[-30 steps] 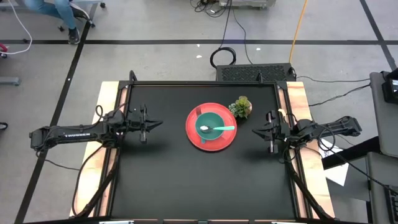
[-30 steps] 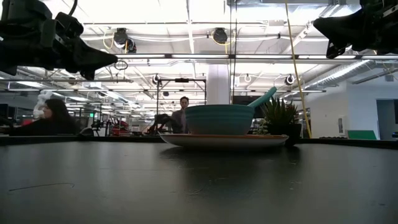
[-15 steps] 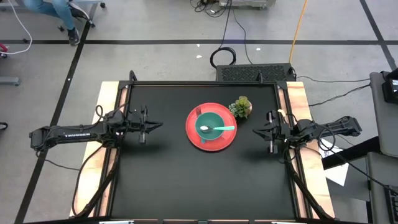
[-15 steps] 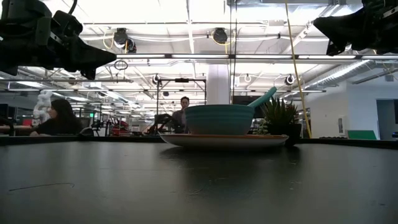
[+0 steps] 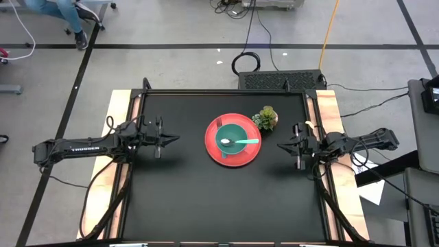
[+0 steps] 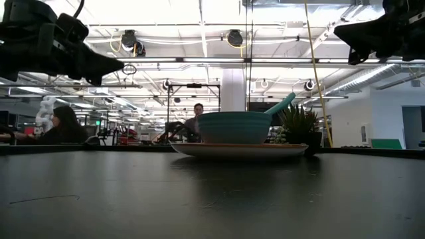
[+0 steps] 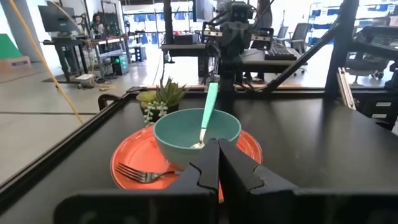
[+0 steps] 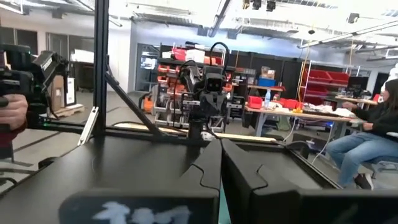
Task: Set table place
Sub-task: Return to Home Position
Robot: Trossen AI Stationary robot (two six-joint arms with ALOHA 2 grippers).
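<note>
- High view: the red plate (image 5: 236, 160) lies on the black worktop (image 5: 206, 206) between the two arms. It carries a teal bowl (image 5: 232, 134) with a spoon (image 5: 245, 142) in it, and a fork (image 5: 219, 125) lies beside the bowl. A potted plant (image 5: 266, 118) stands just beside the plate. The left end effector (image 5: 173, 138) and the right end effector (image 5: 281, 145) point at the plate from either side, both well apart from it.
- Low view: only here can I see that both end effectors hang high above the worktop. It also shows how shallow the plate is under the bowl. The fork is hidden from this angle.
- Left wrist view: my left fingers are pressed together with nothing between them. This is my clearest look at the plate, with bare rim showing either side of the fork.
- I judge the plate to be stiff, smooth and rather slippery, and its low edge gives little to pinch. I would grip the bare rim away from the fork and keep the plate level, since the bowl, spoon and fork look loose and could slide.
- Right wrist view: my right fingers meet as well, holding nothing. They block the plate entirely. Beyond them I see the opposite arm, and shelves, tables and a seated person in the room.
</note>
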